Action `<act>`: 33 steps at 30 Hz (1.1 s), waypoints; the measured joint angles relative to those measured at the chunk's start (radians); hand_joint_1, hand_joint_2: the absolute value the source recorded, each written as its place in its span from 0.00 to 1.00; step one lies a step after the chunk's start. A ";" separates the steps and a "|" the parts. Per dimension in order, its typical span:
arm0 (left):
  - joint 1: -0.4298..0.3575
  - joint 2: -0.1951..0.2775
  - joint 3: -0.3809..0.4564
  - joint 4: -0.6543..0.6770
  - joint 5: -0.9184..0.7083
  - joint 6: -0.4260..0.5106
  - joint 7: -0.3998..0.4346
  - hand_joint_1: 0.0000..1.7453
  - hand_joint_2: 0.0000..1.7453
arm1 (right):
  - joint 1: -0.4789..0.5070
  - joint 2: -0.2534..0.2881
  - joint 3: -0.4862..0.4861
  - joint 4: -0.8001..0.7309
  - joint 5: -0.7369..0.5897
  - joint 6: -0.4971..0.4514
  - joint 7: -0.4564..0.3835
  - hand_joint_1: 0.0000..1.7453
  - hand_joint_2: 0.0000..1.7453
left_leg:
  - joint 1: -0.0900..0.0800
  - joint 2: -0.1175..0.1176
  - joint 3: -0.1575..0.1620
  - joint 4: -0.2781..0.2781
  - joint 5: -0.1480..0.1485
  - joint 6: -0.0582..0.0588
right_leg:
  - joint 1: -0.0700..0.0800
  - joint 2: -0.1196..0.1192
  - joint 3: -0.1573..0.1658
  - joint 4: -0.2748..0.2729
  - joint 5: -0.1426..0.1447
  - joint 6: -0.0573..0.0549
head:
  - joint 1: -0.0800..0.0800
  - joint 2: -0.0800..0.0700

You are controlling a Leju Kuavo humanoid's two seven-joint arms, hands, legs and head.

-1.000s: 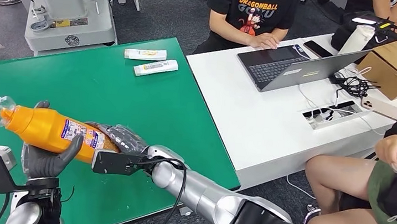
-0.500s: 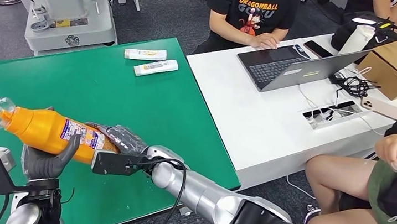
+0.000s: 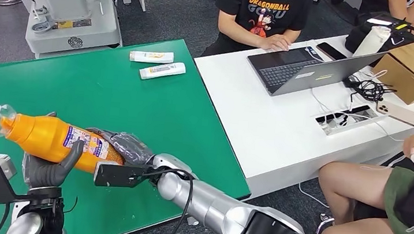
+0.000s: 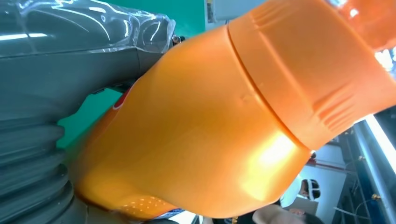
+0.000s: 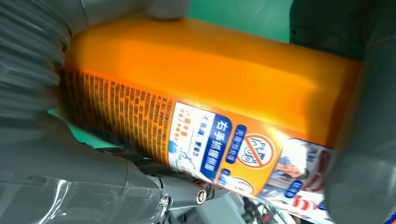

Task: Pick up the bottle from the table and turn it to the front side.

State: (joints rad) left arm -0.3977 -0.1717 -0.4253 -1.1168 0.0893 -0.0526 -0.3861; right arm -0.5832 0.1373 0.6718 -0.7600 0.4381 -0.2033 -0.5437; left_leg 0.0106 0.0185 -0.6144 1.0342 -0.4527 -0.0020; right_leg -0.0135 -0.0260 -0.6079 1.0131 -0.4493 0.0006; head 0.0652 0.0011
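Fingers point(image 3: 70, 156) of both hands wrapped the orange bottle point(image 3: 46, 134), holding it lifted sideways over the counter's point(image 3: 136, 104) near edge, apparently for turning.

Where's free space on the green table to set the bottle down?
Bare green table between the two white tubes and the hands. Crowded near edge: left hand and right hand both hold the bottle.

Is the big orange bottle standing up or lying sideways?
Sideways. The orange plastic bottle is off the green table, capped end pointing left, with the left hand gripping underneath and the right hand holding its base.
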 joint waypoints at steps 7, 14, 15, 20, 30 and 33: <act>-0.001 -0.001 0.000 0.001 0.002 0.000 -0.001 1.00 1.00 | 0.017 -0.002 -0.006 -0.030 -0.002 -0.052 0.062 0.00 1.00 | 0.000 0.000 0.000 0.000 0.000 0.000 | 0.000 0.000 0.000 0.000 0.000 0.000 | 0.000 0.000; -0.001 -0.003 0.019 0.000 0.002 0.011 -0.002 1.00 1.00 | 0.098 -0.001 -0.043 -0.164 -0.103 -0.117 0.237 0.00 1.00 | 0.000 0.000 0.000 0.000 0.000 0.000 | 0.000 0.000 0.000 0.000 0.000 0.000 | 0.000 0.000; -0.001 -0.003 0.022 0.000 0.002 0.012 -0.002 1.00 1.00 | 0.105 -0.002 -0.047 -0.178 -0.107 -0.119 0.241 0.00 1.00 | 0.000 0.000 -0.001 0.000 0.000 0.000 | 0.000 0.000 0.000 0.000 0.000 0.000 | 0.000 0.000; 0.004 0.001 0.034 0.000 0.000 0.023 -0.002 1.00 1.00 | 0.136 -0.004 -0.070 -0.246 -0.113 -0.144 0.241 0.00 1.00 | 0.000 0.000 0.000 0.000 0.000 0.000 | 0.000 0.000 0.000 0.000 0.000 0.000 | 0.000 0.000; 0.078 0.023 0.084 -0.058 -0.009 0.066 0.000 1.00 1.00 | 0.319 -0.027 -0.097 -0.606 -0.103 -0.247 0.231 0.00 1.00 | 0.000 0.000 -0.001 0.000 -0.002 -0.001 | 0.000 0.000 -0.001 0.000 -0.002 0.000 | 0.000 0.000; 0.086 0.025 0.093 -0.070 -0.016 0.069 0.000 1.00 1.00 | 0.365 -0.035 -0.098 -0.683 -0.105 -0.249 0.222 0.00 1.00 | 0.000 0.000 0.000 0.000 -0.002 -0.001 | 0.000 0.000 -0.001 0.000 -0.002 0.000 | 0.000 0.000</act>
State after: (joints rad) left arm -0.3122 -0.1464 -0.3324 -1.1868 0.0732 0.0162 -0.3861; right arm -0.2186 0.1026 0.5738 -1.4427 0.3332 -0.4525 -0.3217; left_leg 0.0107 0.0186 -0.6149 1.0338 -0.4552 -0.0032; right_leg -0.0135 -0.0258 -0.6085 1.0130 -0.4518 0.0008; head 0.0653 0.0011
